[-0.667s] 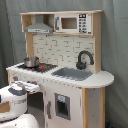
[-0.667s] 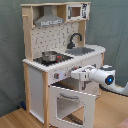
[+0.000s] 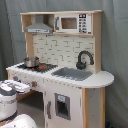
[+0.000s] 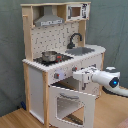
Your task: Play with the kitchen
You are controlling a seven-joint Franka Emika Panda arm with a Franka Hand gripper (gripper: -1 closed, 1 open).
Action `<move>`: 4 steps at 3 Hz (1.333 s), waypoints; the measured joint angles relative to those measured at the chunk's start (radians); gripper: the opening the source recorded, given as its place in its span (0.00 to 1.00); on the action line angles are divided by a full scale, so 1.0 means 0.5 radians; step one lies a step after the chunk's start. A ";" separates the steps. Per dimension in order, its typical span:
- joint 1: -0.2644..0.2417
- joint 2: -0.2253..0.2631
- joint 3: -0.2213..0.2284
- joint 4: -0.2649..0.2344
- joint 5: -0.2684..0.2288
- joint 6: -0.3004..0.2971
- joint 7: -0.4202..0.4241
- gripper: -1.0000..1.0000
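Kitchen (image 4: 60, 60): oven door (image 4: 70, 104) open, steel pot (image 4: 49, 55) on stove, contents unseen. End effector (image 4: 76, 74) at knobs, finger state unclear.

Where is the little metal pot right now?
The pot sits on the stove at the second exterior view's left end of the kitchen counter, under the grey hood, with the sink further along the counter.

The kitchen (image 3: 65, 95) is white and light wood. Its hood (image 4: 48, 20) is grey, its faucet (image 3: 84, 59) black
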 joint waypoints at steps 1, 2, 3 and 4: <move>0.166 -0.002 -0.003 0.004 0.000 -0.131 0.046 1.00; 0.350 -0.014 -0.041 0.034 0.000 -0.251 0.059 1.00; 0.515 -0.029 -0.085 0.111 -0.002 -0.389 0.059 1.00; 0.625 -0.033 -0.104 0.236 -0.004 -0.523 0.060 1.00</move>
